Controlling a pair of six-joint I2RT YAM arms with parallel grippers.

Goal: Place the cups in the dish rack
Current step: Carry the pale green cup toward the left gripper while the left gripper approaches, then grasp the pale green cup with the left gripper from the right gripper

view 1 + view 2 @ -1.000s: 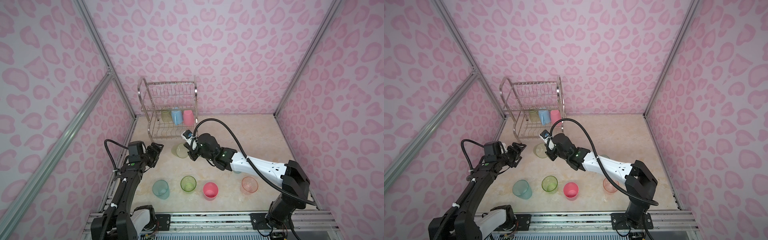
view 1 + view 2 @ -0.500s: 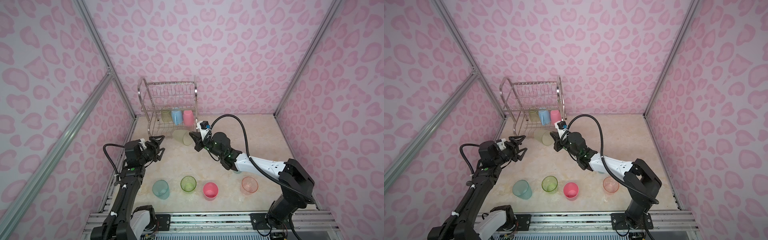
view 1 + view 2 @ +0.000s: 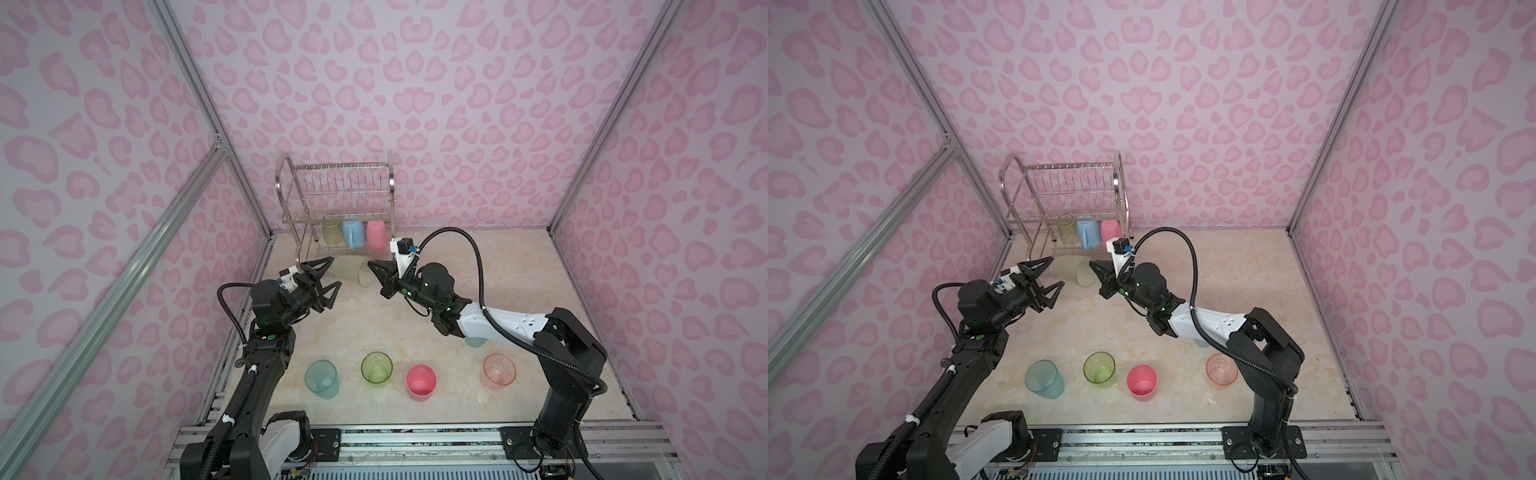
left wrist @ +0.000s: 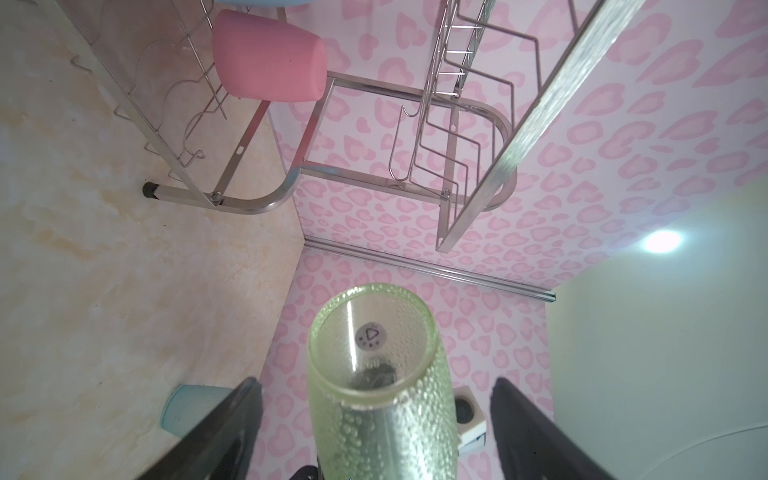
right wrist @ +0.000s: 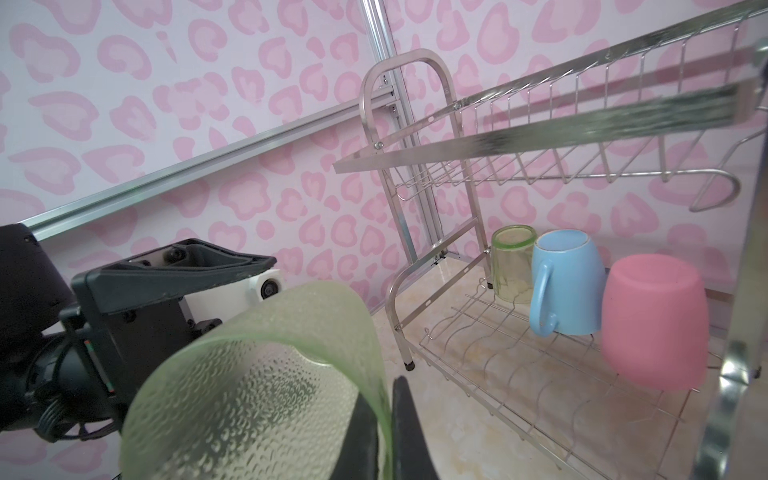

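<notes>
You were roughly a third of the way through here. Three cups sat upside down, side by side, on the lower tier of the dish rack (image 3: 391,187): a green cup (image 3: 331,231), a blue mug (image 3: 353,233) and a pink cup (image 3: 376,234).

Number four, a pale green cup (image 3: 352,270), hung tipped on its side just in front of the rack's lower tier. Your right jaws were clamped on its rim wall, one inside and one outside. Your left jaws were spread wide on either side of its base end, gripping nothing and not touching it as far as I could see.

That left five on the table (image 3: 374,324), all well away from the rack. A teal cup (image 3: 321,379), a bright green cup (image 3: 376,368), a second pink cup (image 3: 421,383) and a peach cup (image 3: 499,370) stood in a row. A second teal cup (image 3: 475,342) sat a bit nearer the rack, mostly hidden under your right arm. So I'd say one placement was pending and five pickups remained.
</notes>
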